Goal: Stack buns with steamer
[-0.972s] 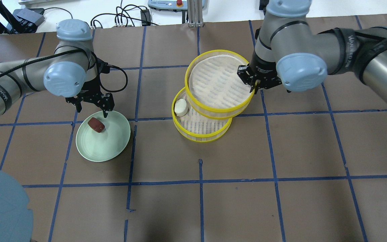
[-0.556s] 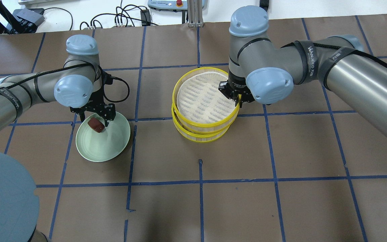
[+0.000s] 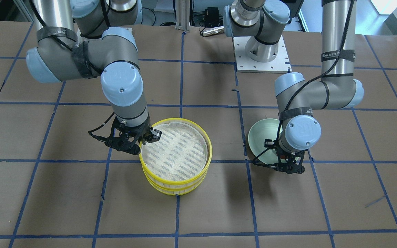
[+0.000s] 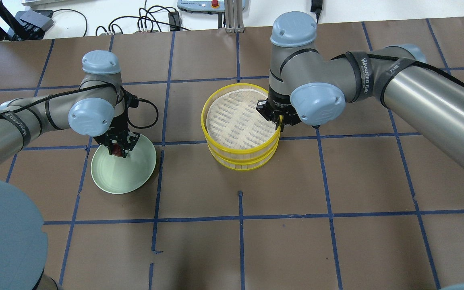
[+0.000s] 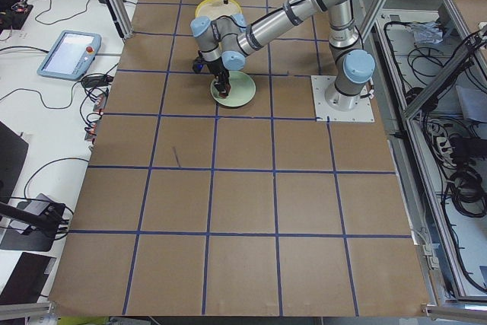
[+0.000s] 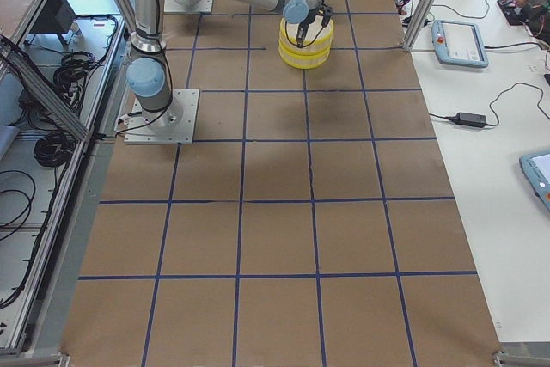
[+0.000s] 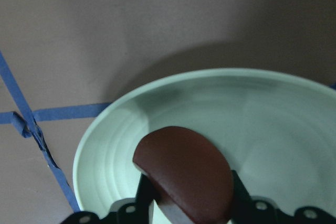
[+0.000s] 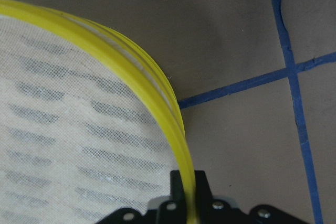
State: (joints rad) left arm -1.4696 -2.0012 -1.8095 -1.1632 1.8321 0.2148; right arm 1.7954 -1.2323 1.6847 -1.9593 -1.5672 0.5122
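Observation:
Two yellow steamer trays stand stacked at mid-table, the upper tray squarely on the lower tray. My right gripper is shut on the upper tray's right rim. The white bun is hidden under the upper tray. The reddish-brown bun lies at the far edge of the green plate. My left gripper is down on the plate, its fingers closing on both sides of the bun. In the front view the right gripper is at the stack and the left gripper at the plate.
Brown table with a blue tape grid. Cables and a pendant lie beyond the far edge. The arms' base plate sits at the robot's side. A grey-blue arm joint fills the overhead view's lower left corner.
My right gripper carried the upper tray left and set it down on the lower tray, covering the white bun. My left gripper came down and began closing around the reddish-brown bun.

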